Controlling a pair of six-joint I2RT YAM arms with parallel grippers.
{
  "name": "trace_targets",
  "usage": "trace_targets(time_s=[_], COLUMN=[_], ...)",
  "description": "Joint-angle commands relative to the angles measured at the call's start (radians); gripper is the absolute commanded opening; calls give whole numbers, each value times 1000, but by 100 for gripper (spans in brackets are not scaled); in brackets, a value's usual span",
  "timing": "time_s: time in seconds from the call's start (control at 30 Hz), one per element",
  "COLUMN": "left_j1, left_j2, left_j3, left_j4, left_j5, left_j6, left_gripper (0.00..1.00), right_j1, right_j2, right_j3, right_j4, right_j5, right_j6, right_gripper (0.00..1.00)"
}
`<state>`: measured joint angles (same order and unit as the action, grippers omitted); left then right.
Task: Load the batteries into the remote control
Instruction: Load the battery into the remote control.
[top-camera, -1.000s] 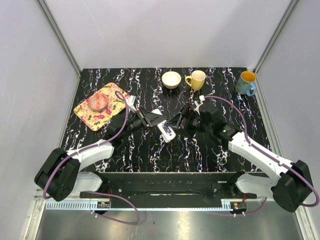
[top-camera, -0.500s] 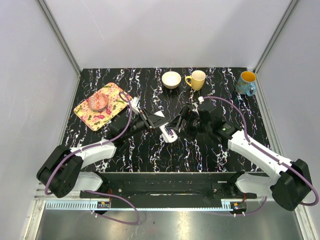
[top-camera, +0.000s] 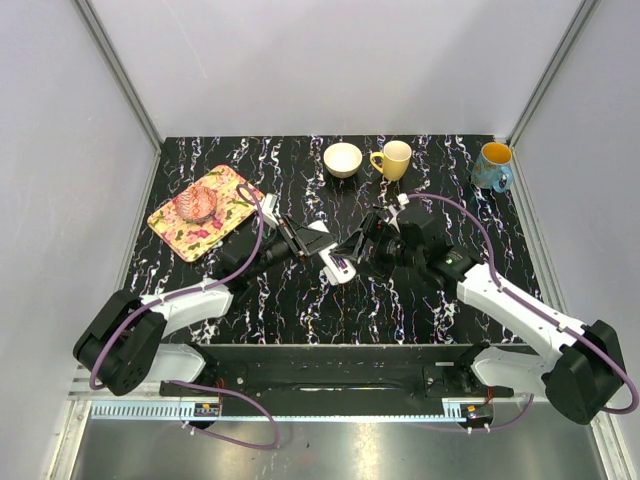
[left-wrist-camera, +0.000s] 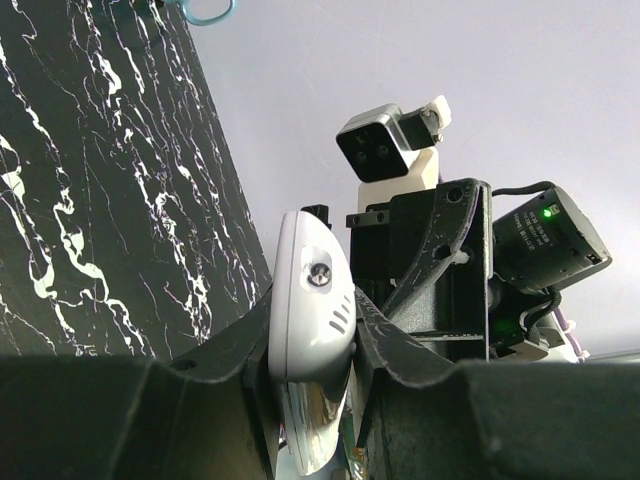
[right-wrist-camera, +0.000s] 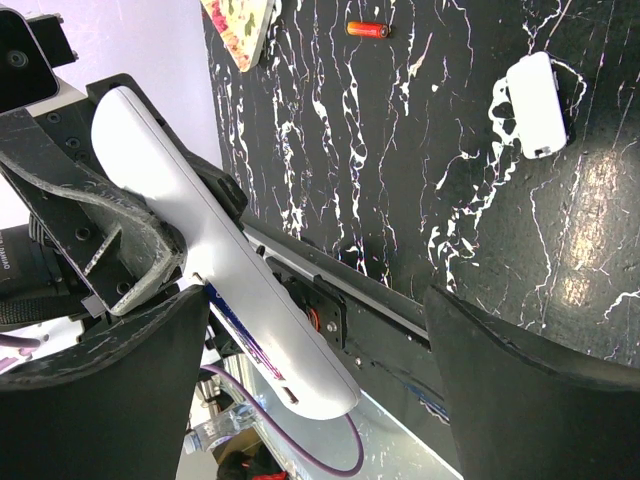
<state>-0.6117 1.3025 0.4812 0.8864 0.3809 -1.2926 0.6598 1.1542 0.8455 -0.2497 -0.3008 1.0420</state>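
Note:
My left gripper (top-camera: 318, 248) is shut on the remote control (top-camera: 335, 264), a slim white handset held above the middle of the table. In the left wrist view both fingers (left-wrist-camera: 385, 340) press its sides (left-wrist-camera: 310, 300). My right gripper (top-camera: 354, 250) faces it, open. In the right wrist view the remote control (right-wrist-camera: 215, 260) slants between the wide-apart fingers (right-wrist-camera: 110, 400), close to the left one; a blue and purple strip shows along its edge. One orange battery (right-wrist-camera: 367, 29) lies on the table beyond. A small loose white rounded piece (right-wrist-camera: 537, 104) lies to its right.
At the back stand a cream bowl (top-camera: 343, 159), a yellow mug (top-camera: 393, 159) and a blue mug (top-camera: 493, 166). A floral tray (top-camera: 183, 228) with a pink object lies at the left. The table is black marble with white veins.
The left arm carried the remote control slightly right and nearer to the right gripper, which edged in to meet it. Over the last half second almost nothing moved.

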Motion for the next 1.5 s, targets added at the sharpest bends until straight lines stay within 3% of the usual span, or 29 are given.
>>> trace_targets(time_s=[0.0, 0.27, 0.57, 0.93, 1.33, 1.47], left_j1=[13, 9, 0, 6, 7, 6], left_j2=[-60, -45, 6, 75, 199, 198], left_j3=[54, 39, 10, 26, 83, 91], left_j4=[181, 82, 88, 262, 485, 505], left_j5=[-19, -13, -11, 110, 257, 279], left_j6=[-48, 24, 39, -97, -252, -254], left_gripper=[0, 0, 0, 0, 0, 0], right_j1=[-3, -8, -12, -12, -14, -28], right_j2=[-11, 4, 32, -77, -47, -48], right_j3=[-40, 78, 164, 181, 86, 60], right_j4=[-53, -65, -83, -161, -42, 12], right_j5=[-6, -14, -23, -79, -195, -239], right_j6=[-28, -37, -66, -434, -436, -404], right_gripper=[91, 95, 96, 93, 77, 62])
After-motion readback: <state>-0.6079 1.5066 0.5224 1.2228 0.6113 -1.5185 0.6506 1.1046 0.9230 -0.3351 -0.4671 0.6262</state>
